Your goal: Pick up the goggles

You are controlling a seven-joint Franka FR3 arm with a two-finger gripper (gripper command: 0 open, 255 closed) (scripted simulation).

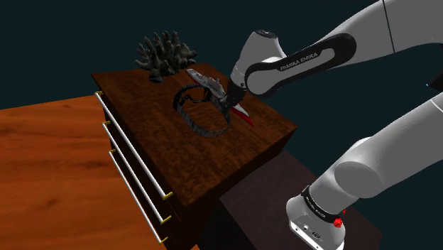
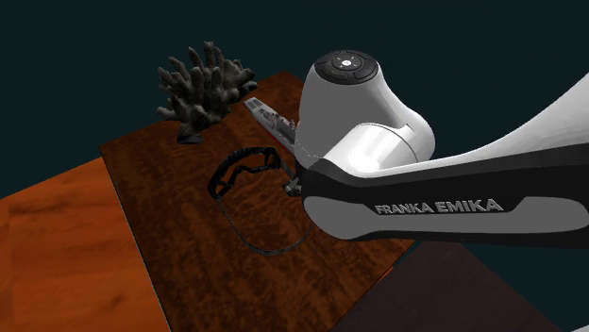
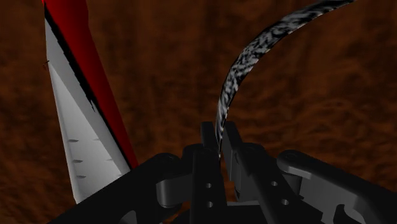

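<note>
**Firmly pinched: the jaws grip the goggles' strap**

The goggles [image 1: 190,96] [image 2: 244,172] are near the middle of the dresser top [image 1: 245,153] [image 2: 170,212]. Their dark frame faces the end with the coral-like ornament, and the mottled grey strap [image 1: 211,131] [image 2: 269,247] [image 3: 245,60] loops away behind it. One run of the strap passes straight between the jaws of the gripper [image 1: 228,96] [image 3: 221,137]. The two black fingers [image 3: 208,135] are closed almost together on it, one pressing each side. I cannot tell whether the frame rests on the wood or hangs just above it. A long red and grey object [image 1: 207,84] [image 2: 269,118] [image 3: 83,146] lies just beside the gripper, angled toward the back edge. A dark coral-like ornament [image 1: 165,57] [image 2: 203,90] stands at a back corner. Pale rail handles [image 1: 135,170] cross the drawer fronts.
</note>
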